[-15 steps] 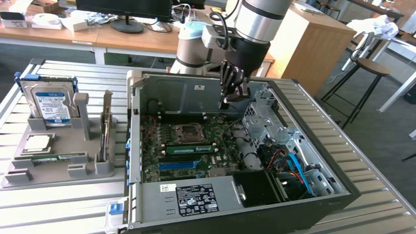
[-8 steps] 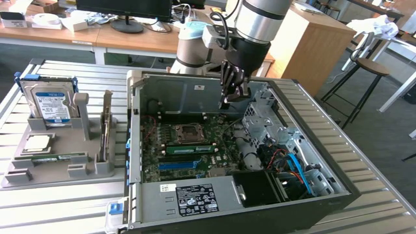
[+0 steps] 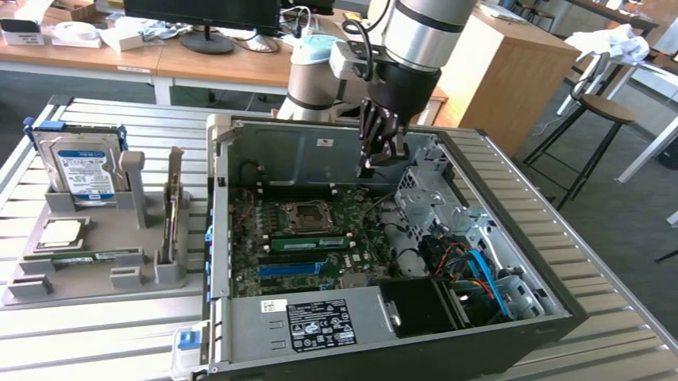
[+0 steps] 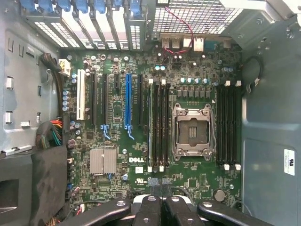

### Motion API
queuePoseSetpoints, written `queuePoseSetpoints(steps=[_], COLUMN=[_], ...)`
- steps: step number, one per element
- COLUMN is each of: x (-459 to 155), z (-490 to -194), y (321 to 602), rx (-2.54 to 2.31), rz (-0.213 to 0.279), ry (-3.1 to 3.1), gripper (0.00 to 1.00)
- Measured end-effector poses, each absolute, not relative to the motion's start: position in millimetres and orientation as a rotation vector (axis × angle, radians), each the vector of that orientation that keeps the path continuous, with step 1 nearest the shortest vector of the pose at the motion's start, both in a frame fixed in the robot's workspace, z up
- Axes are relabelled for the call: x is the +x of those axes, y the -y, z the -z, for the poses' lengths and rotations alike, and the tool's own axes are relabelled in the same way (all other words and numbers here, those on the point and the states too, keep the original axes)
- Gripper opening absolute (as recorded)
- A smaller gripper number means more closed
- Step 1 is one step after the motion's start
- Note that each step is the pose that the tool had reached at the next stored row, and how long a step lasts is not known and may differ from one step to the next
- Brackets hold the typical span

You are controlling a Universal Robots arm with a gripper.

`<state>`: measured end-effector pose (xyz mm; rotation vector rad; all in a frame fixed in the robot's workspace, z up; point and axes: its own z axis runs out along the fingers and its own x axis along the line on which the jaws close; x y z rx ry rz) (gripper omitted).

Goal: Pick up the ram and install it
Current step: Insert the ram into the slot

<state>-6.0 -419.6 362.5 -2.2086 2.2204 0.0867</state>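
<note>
I hold the gripper [image 3: 373,165] above and off to the side of the CPU socket [image 3: 308,213], jaws closed on nothing. The ram [image 3: 313,240] appears seated in a slot just beside that socket, so it needs no grip.

Bright, even light fills the room in the exterior view. The slatted table [image 3: 106,333] shines pale, almost washed out. Inside the computer case [image 3: 317,147] it is dimmer, and the black shroud [image 3: 418,305] sinks into shadow. From my wrist the motherboard [image 4: 141,179] is evenly lit, the heatsink [image 4: 103,161] glints, my pincer [image 4: 159,201] reads dark, and the case walls splay outward at the edges.
</note>
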Motion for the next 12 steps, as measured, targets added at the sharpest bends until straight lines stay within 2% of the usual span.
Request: queuePoseSetpoints(steps=[12], x=[-6], z=[-350], y=[420], rx=[-2.208], rz=[-0.087], ry=[-2.220], gripper=[0.10])
